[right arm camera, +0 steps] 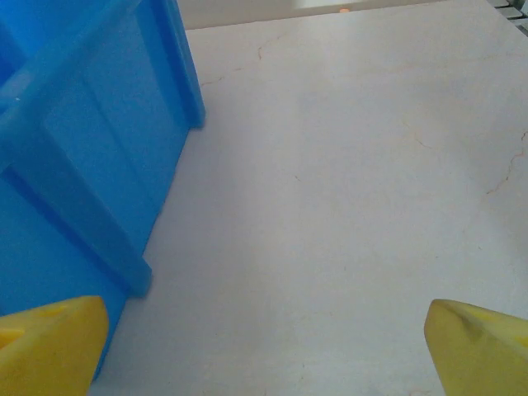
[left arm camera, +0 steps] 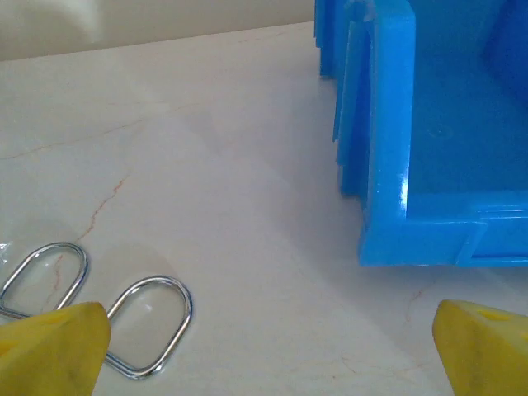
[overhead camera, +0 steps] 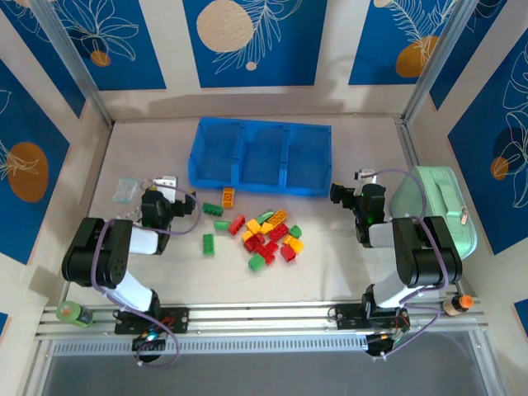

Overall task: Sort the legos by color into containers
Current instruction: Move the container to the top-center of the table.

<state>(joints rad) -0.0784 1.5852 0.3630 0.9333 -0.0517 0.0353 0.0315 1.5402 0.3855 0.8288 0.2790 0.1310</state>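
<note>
A: Twenty-odd legos point(overhead camera: 268, 235) lie heaped between the arms, just in front of the blue tray point(overhead camera: 247, 183), with none in it yet.

B: Both pincers are spread wide and holding nothing. The left gripper point(overhead camera: 163, 191) is near the tray's left end, the right gripper point(overhead camera: 355, 190) near its right.

A: I'd pick the outlying green brick point(overhead camera: 209, 243) first, coming straight down so neighbours aren't knocked.

legos point(overhead camera: 266, 233): loose heap on table; blue tray point(overhead camera: 260, 157): three compartments, behind heap
</note>
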